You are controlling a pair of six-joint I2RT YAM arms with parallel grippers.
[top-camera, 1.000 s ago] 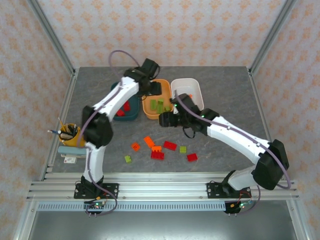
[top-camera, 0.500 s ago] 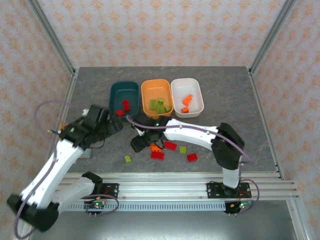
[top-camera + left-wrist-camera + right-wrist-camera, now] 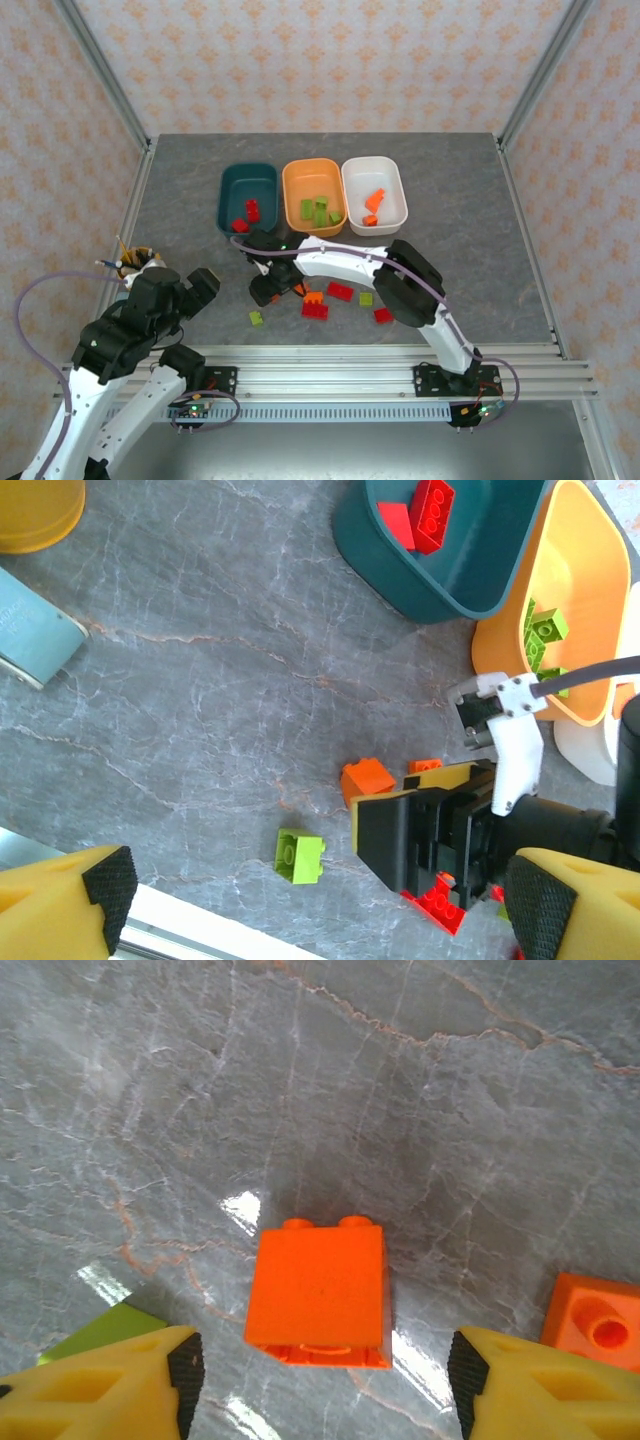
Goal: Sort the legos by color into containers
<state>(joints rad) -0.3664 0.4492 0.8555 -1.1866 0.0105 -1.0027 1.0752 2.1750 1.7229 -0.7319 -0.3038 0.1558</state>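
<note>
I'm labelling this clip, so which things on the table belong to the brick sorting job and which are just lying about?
Part of the job: teal tub, orange tub, white tub, bricks inside them, loose bricks on the table.
Just lying about: yellow pen cup, pale blue block beside it.

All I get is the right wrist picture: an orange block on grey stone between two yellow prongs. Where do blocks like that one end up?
Observer: From above, orange bricks lie in the white tub, the right-hand one of three.
Visitor: Not in an orange tub?
Observer: The orange tub holds lime green bricks.
Visitor: What's the other arm doing?
Observer: Its fingers are wide apart and empty, and the arm sits near a yellow cup.
</note>
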